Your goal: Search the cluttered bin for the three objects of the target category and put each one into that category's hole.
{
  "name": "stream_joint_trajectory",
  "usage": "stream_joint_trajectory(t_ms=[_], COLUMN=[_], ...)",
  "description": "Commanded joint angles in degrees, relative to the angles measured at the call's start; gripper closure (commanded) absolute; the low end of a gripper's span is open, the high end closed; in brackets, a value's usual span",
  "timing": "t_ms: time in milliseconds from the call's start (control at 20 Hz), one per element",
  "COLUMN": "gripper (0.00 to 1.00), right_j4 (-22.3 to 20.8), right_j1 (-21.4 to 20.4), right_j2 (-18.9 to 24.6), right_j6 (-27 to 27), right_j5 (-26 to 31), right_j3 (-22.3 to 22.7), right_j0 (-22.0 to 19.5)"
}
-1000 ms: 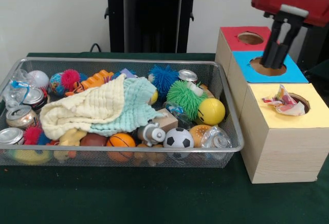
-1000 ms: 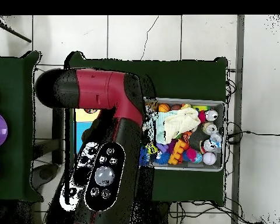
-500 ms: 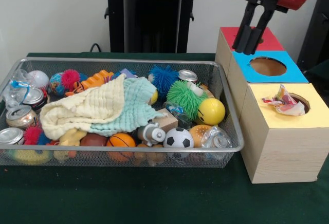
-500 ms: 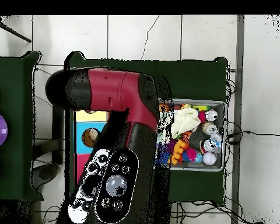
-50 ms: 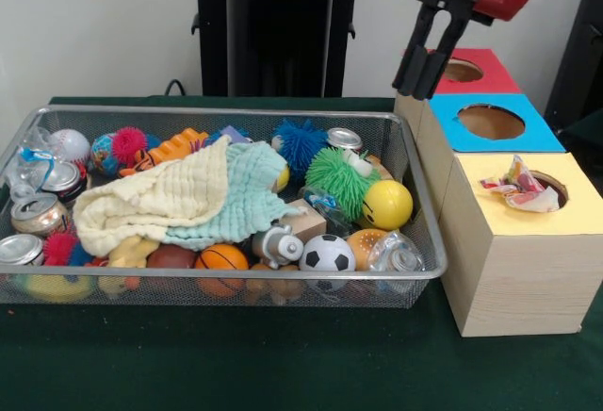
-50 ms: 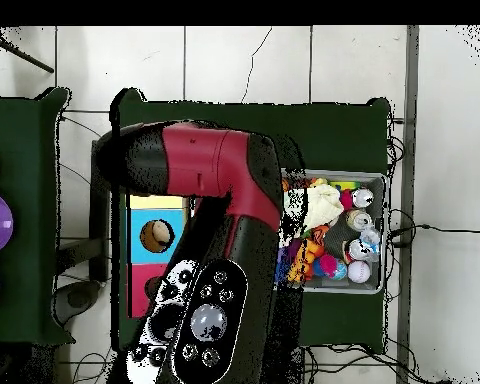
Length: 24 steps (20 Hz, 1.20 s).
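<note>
The hand (image 5: 415, 83), fingers close together and holding nothing, hangs between the wire bin (image 5: 415, 194) and the red-topped box (image 5: 462, 72). The target category is unclear; cans, balls and toys crowd the bin. A cloth (image 5: 188, 199) covers several, so a blind grab may snag it.

Even, soft indoor light throughout, shadows faint, no strong glare; the front view looks slightly soft.

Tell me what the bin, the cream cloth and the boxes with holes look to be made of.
Bin: wire mesh, apparently metal; see-through grid, silvery rim.
Cream cloth: soft woven fabric, crinkled and matte.
Boxes: pale wood or wood-look board, grain lines on the sides, matte coloured tops.
</note>
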Motion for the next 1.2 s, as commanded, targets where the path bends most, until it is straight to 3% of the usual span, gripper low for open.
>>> stream_joint_trajectory(t_ms=[50,550,1200], gripper=[1.00,1.00,1.00], right_j4=[-3.0,-3.1,-5.0], right_j1=[2.1,2.2,2.0], right_j2=[4.1,8.8,13.1], right_j6=[5.3,2.9,0.9], right_j5=[-4.0,-12.2,-17.3], right_j3=[9.1,13.9,17.6], right_j0=[-2.8,-6.9,-11.2])
